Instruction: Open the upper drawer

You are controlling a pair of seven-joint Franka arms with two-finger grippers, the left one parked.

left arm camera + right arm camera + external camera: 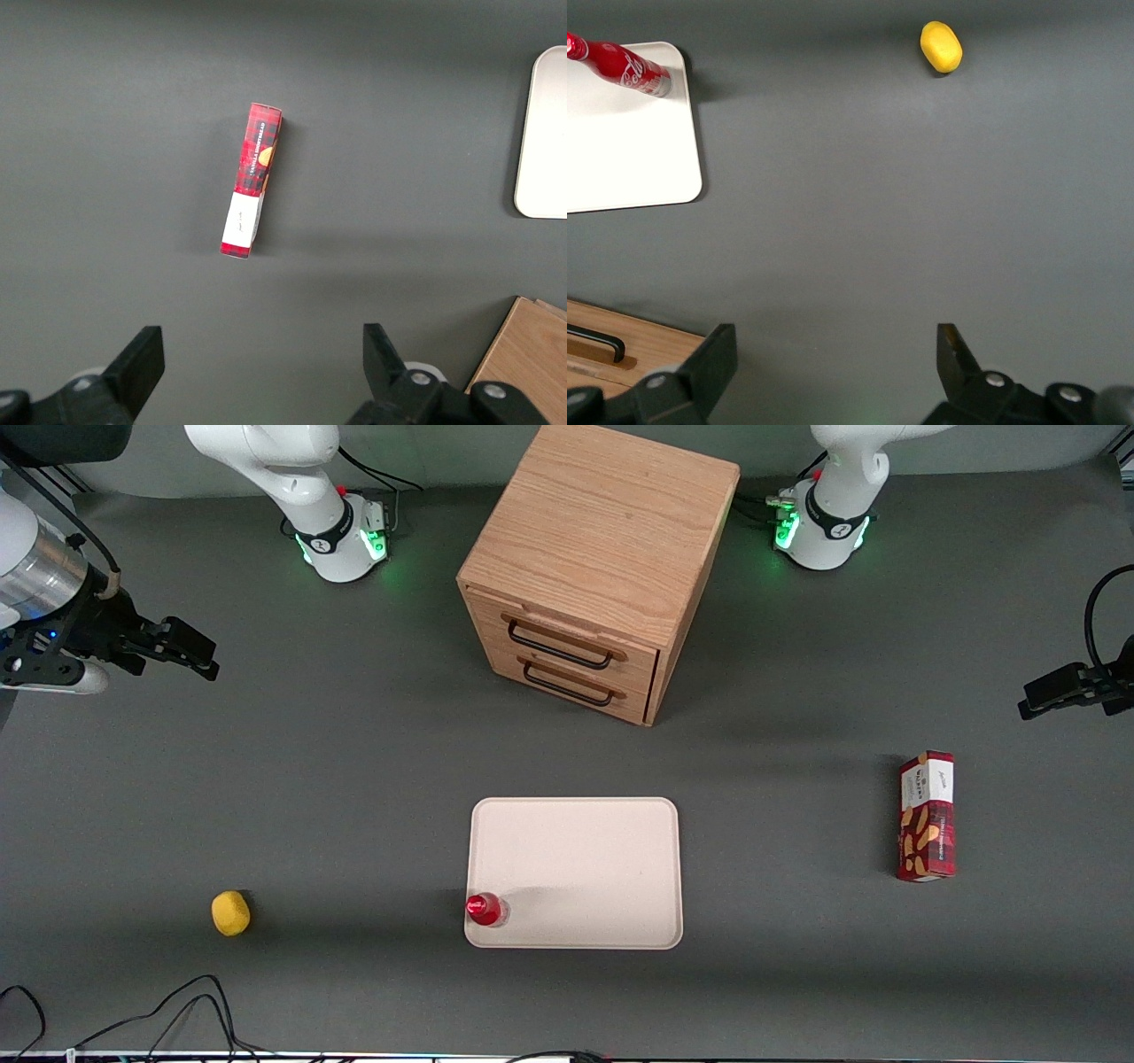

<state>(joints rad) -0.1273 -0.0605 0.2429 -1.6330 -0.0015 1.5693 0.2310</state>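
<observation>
Two closed drawers face forward on the wooden cabinet [595,558]; the upper drawer [567,642] waits untouched, the end effector [190,653] hovering spread, well apart from it, toward the working arm's end of the surface.

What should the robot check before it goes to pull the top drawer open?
1. Upper drawer shut, ready to pull: ok.
2. Its black handle free, nothing hanging on it: ok.
3. Tool open enough to take the handle: ok, fingers spread in the wrist view.
4. Tool at the handle: not ok, it hangs over bare table toward the working arm's end, apart from the cabinet.
5. Room for the drawer to slide out: ok, the tray with the red bottle lies nearer the front camera.
</observation>
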